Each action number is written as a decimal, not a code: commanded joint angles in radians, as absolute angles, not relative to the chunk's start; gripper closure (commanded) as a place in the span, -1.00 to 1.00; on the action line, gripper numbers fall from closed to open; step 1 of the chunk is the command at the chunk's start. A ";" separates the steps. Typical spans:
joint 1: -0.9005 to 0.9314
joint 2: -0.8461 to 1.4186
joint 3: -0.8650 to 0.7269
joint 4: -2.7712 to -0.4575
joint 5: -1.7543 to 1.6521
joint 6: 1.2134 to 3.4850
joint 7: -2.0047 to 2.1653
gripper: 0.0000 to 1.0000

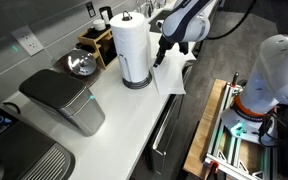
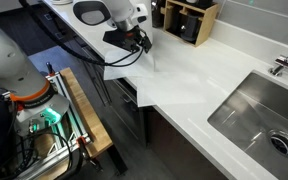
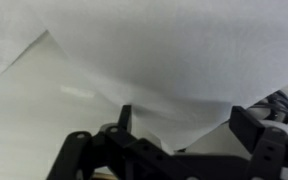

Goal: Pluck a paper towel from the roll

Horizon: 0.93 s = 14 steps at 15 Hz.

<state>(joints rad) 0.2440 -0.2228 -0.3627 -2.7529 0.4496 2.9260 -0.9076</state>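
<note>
**One sheet drawn out, grip open**

One paper towel (image 1: 171, 80) is seen spread just beside the roll (image 1: 134, 48), on the side away from the grey bin (image 1: 69, 100), where it is draped over the counter (image 1: 119, 125) edge. The gripper (image 1: 163, 55) is held over it, near the roll's lower half and apart from the cylinder. In the wrist view the sheet (image 3: 144, 50) fills much of the picture, and a fold sags between the two dark fingers (image 3: 124, 118). The paper is not pinched. It cannot be told whether the sheet is joined to the roll — the seam is hidden in both exterior views.

Several faults are to be feared, judged from this pose:

- If the sheet is joined, a slow pull away from the roll would likely unwind more paper rather than part it.
- A pull across the top could tip the holder, since nothing is bracing it.
- A weak pinch on thin, limp paper would let it slip — or tear at the corner only.
- A freed sheet could slide off the edge beside the roll.
</note>
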 commanded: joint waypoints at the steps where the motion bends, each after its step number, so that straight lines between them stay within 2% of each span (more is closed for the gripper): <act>1: 0.322 -0.203 -0.421 -2.753 0.584 2.996 -1.022 -0.98; 4: 0.377 -0.205 -0.457 -2.752 0.690 3.024 -1.093 -0.39; 6: 0.416 -0.208 -0.479 -2.752 0.759 3.038 -1.137 -0.24; 8: 0.451 -0.206 -0.497 -2.751 0.820 3.049 -1.175 0.18; 10: 0.480 -0.205 -0.516 -2.751 0.868 3.054 -1.212 0.42; 11: 0.491 -0.204 -0.525 -2.751 0.888 3.059 -1.226 0.72; 12: 0.500 -0.203 -0.533 -2.750 0.904 3.063 -1.237 0.66; 13: 0.508 -0.204 -0.538 -2.748 0.920 3.067 -1.242 0.03; 14: 0.515 -0.207 -0.545 -2.747 0.933 3.068 -1.252 0.11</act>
